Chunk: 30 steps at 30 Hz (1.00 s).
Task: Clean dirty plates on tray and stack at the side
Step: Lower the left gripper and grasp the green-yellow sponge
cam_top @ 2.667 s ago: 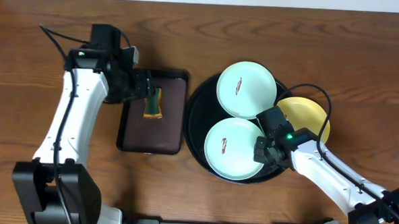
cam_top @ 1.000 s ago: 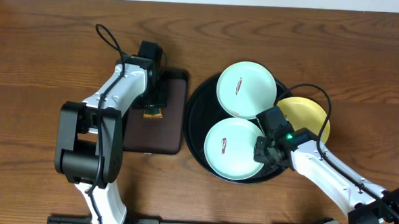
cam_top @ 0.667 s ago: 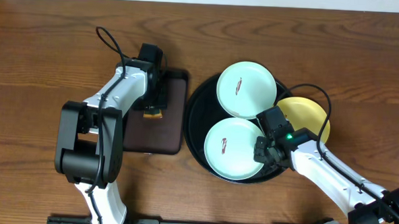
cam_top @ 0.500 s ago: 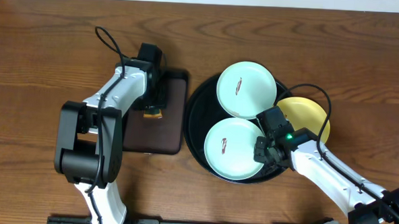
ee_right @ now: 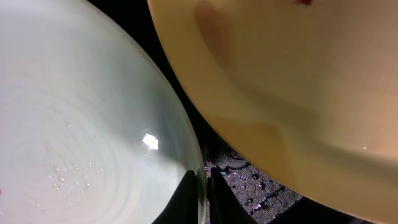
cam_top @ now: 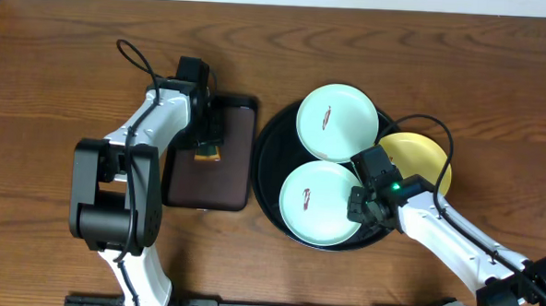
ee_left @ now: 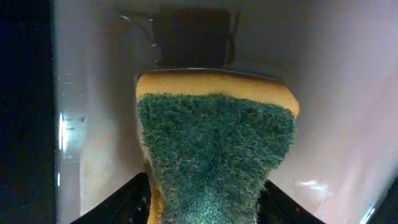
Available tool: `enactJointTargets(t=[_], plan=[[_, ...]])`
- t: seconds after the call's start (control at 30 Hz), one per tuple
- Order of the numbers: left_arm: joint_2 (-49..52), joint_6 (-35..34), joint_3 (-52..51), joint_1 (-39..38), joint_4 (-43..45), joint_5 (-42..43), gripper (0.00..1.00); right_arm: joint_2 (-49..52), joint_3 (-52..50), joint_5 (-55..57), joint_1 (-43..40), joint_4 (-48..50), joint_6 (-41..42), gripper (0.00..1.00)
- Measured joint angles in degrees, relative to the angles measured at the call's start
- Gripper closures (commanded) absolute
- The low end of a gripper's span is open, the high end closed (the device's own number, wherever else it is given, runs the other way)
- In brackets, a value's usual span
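Observation:
The round black tray (cam_top: 270,185) holds two mint-blue plates, a far one (cam_top: 337,122) and a near one (cam_top: 319,203), each with a small dark smear. A pale yellow plate (cam_top: 419,157) rests at the tray's right side. My right gripper (cam_top: 358,202) is shut on the near mint plate's right rim (ee_right: 189,155); the yellow plate (ee_right: 286,74) shows beside it. My left gripper (cam_top: 208,143) is part open around a green and yellow sponge (ee_left: 214,149) over the brown rectangular tray (cam_top: 219,169).
The brown rectangular tray lies left of the black tray on the wooden table (cam_top: 54,88). The table's far edge meets a white wall at the top.
The left arm has swung and shifted slightly right, its gripper part open around the sponge over the brown tray. The right arm and the plates have not moved.

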Motion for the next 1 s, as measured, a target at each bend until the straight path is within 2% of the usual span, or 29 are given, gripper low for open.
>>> enactJointTargets(t=[0.5, 0.63, 0.8, 0.83, 0.87, 0.9, 1.0], plan=[[0.00, 0.33, 0.00, 0.00, 1.81, 0.42, 0.49, 0.00, 0.00, 0.00, 0.00, 0.04, -0.02, 0.92], [0.00, 0.63, 0.00, 0.00, 1.79, 0.42, 0.62, 0.00, 0.00, 0.00, 0.00, 0.04, 0.00, 0.92], [0.00, 0.66, 0.00, 0.00, 1.79, 0.44, 0.64, 0.00, 0.00, 0.00, 0.00, 0.04, -0.02, 0.92], [0.00, 0.74, 0.00, 0.00, 1.70, 0.42, 0.68, 0.00, 0.00, 0.00, 0.00, 0.04, -0.02, 0.92], [0.00, 0.83, 0.00, 0.00, 1.42, 0.44, 0.77, 0.00, 0.00, 0.00, 0.00, 0.07, 0.00, 0.92], [0.00, 1.14, 0.00, 0.00, 1.09, 0.44, 0.92, 0.00, 0.00, 0.00, 0.00, 0.04, -0.02, 0.92], [0.00, 1.44, 0.00, 0.00, 0.96, 0.46, 0.93, 0.00, 0.00, 0.00, 0.00, 0.07, 0.00, 0.92]])
